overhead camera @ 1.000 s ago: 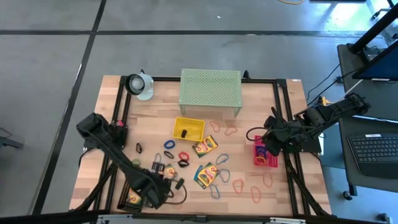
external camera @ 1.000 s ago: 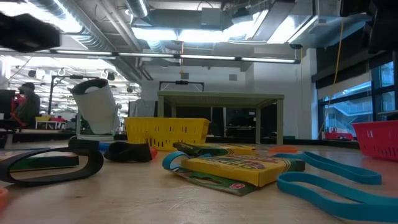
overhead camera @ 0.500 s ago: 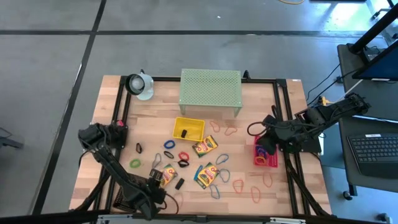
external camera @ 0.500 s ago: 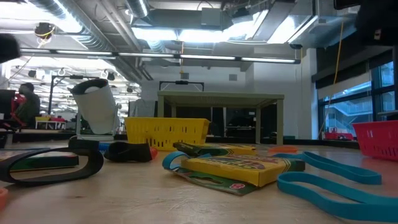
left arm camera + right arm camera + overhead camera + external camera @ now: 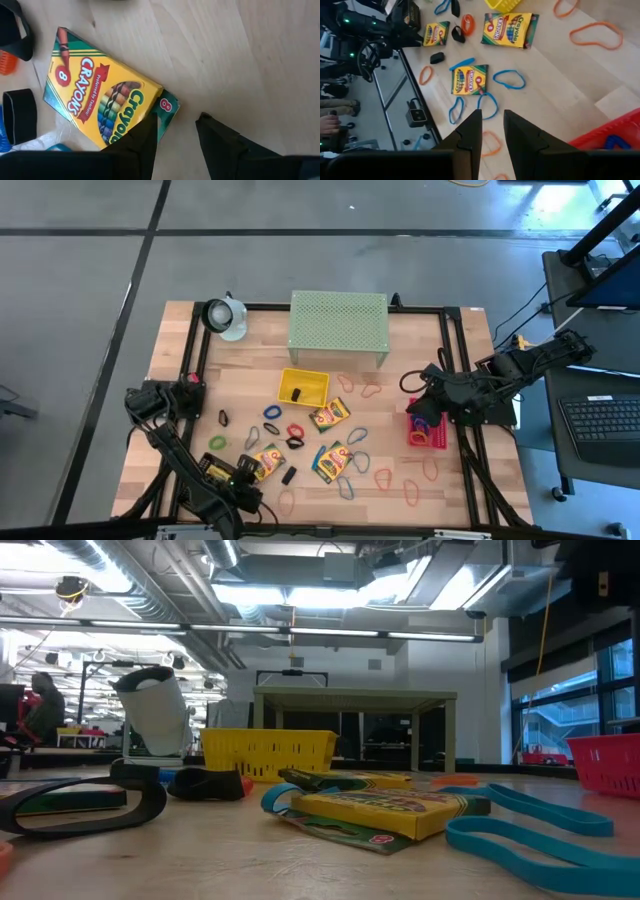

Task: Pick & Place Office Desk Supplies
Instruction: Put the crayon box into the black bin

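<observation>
Left gripper [image 5: 175, 137] hangs parted and empty, one finger overlapping the corner of the crayon box [image 5: 102, 102], so closing could shove it aside; right gripper [image 5: 492, 131], parted and empty, waits near the red tray [image 5: 428, 430].

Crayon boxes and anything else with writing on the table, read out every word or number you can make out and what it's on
"CRAYONS", on the crayon box in the left wrist view.
"8", twice on that box: front corner and end flap.
"Crayola", beside a finger.
Small line under "CRAYONS": "Preferred by Teachers".
Other crayon boxes: "Crayola" and "CRAYONS".
</observation>
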